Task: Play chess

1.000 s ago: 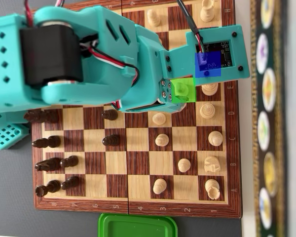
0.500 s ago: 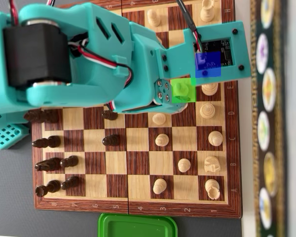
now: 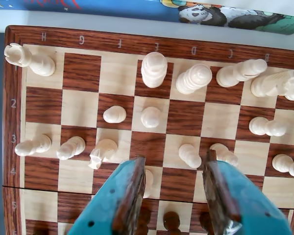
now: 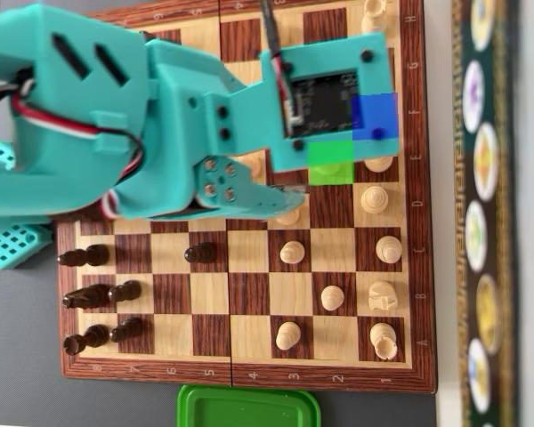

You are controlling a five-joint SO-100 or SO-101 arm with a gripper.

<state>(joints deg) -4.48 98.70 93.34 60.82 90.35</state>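
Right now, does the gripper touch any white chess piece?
Cannot tell. In the wrist view the open gripper partly hides a white piece beside its left finger; no gap shows.

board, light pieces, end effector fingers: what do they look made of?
Chessboard: looks like wood or wood veneer, visible grain in the dark squares and border, slight sheen. Light pieces: probably turned wood, pale cream, smooth, though plastic can't be ruled out. End effector fingers: teal plastic, likely 3D-printed, matte; inner faces look brownish and worn, material unclear.

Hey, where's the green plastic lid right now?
In the overhead view the green lid lies off the chessboard, against its bottom edge near the middle, partly cut off by the frame; the light pawn is the nearest piece.
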